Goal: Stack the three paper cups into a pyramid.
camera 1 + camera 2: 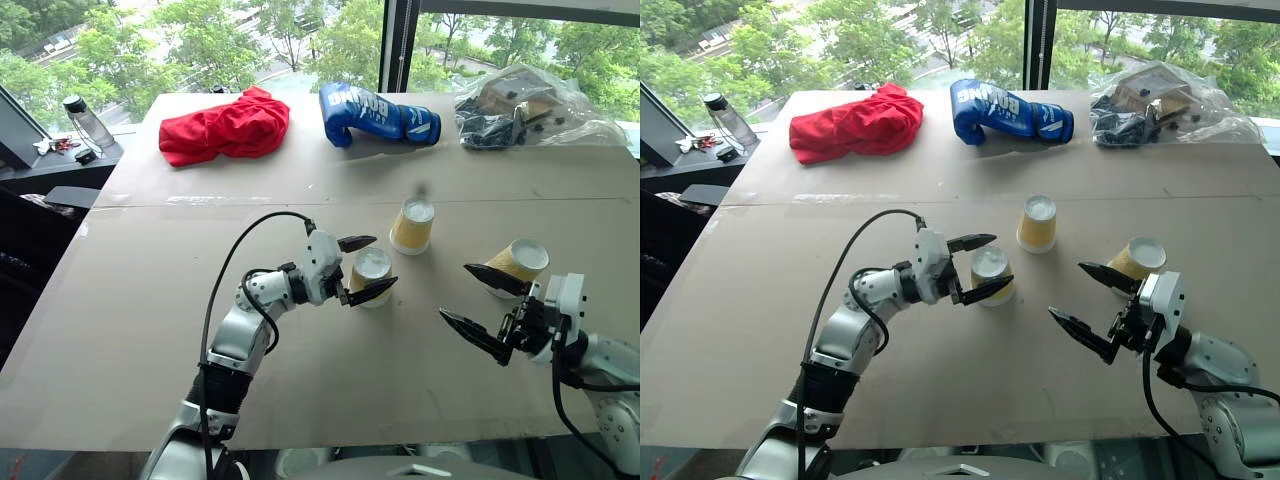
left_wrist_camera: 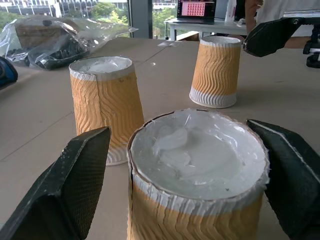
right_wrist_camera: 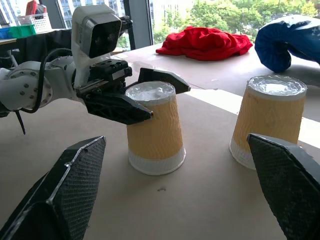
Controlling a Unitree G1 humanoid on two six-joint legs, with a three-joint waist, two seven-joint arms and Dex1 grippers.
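Left pincer (image 1: 364, 269) released, fingers straddling the near cup (image 1: 371, 276) on the table (image 1: 150, 330); right pincer (image 1: 484, 308) released, empty. Other cups at one o'clock (image 1: 412, 226) and three o'clock (image 1: 518, 264), all inverted, unstacked. Risk: tipping the near cup through a careless sideways withdrawal.

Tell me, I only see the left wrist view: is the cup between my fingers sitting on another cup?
Observer: No. The near cup stands upside down on the bare table, with the left gripper open around it.
Operator: Where's my other gripper?
Observer: The right gripper is open and holds nothing, just beside the right cup.
Operator: What's at the far end of the table?
Observer: A red cloth lies next to a blue boxing glove, beyond the middle cup.
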